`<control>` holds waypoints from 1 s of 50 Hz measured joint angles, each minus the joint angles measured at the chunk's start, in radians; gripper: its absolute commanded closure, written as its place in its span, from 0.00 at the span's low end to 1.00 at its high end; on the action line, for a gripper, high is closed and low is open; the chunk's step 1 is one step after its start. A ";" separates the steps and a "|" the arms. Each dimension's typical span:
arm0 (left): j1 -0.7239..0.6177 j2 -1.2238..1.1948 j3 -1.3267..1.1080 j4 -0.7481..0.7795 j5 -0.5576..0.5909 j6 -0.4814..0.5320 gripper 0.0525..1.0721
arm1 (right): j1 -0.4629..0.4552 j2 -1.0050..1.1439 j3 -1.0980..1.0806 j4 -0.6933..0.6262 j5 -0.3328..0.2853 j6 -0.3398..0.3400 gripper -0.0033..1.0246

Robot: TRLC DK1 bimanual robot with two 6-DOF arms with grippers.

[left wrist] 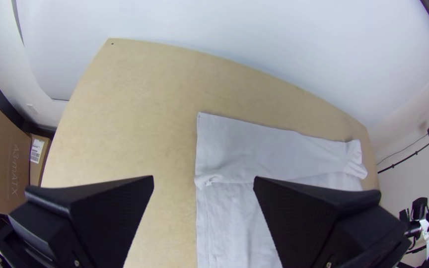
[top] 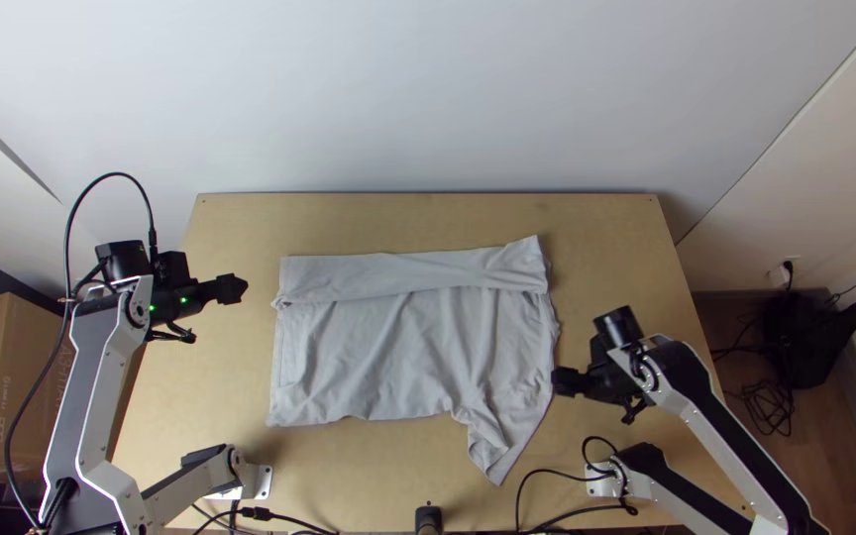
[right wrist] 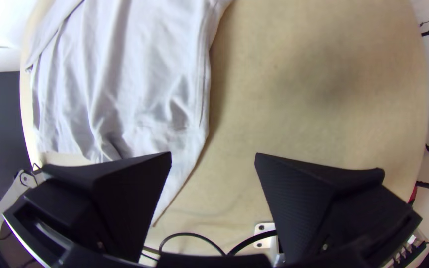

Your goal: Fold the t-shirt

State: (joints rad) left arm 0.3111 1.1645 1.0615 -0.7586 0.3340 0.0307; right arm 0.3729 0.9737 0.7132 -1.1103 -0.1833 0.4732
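1 t-shirt (top: 398, 347) — partly folded (rumpled)

There are two end effectors (top: 236, 288), one t-shirt (top: 398, 342), one table (top: 611, 248).

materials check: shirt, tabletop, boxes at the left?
T-shirt: matte light-grey fabric, probably cotton jersey; soft wrinkles. Tabletop: smooth, pale-tan wood, maybe MDF; no obvious grain. Boxes: matte brown cardboard, by their colour and crisp folded edges.

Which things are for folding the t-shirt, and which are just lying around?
For folding:
- t-shirt
- left gripper
- right gripper
- table under the shirt

Just lying around:
- cardboard box
- tangled cables on the floor
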 measured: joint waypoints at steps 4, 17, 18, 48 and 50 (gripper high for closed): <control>-0.002 0.000 0.006 -0.003 0.000 -0.001 0.05 | 0.085 0.002 -0.023 0.000 -0.009 0.033 0.35; -0.002 -0.001 0.016 -0.014 0.000 -0.004 0.05 | 0.276 0.101 -0.047 0.027 -0.061 0.126 0.53; -0.002 -0.002 0.016 -0.014 0.000 -0.004 0.05 | 0.282 0.106 -0.049 0.037 -0.065 0.130 0.53; 0.016 -0.034 0.012 -0.015 0.000 -0.003 0.05 | 0.392 0.299 -0.053 0.109 -0.158 0.152 0.53; 0.016 -0.034 0.012 -0.015 0.000 -0.003 0.05 | 0.402 0.309 -0.053 0.115 -0.163 0.153 0.53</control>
State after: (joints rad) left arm 0.3267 1.1301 1.0733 -0.7734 0.3336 0.0273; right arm 0.7753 1.2827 0.6598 -0.9955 -0.3466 0.6258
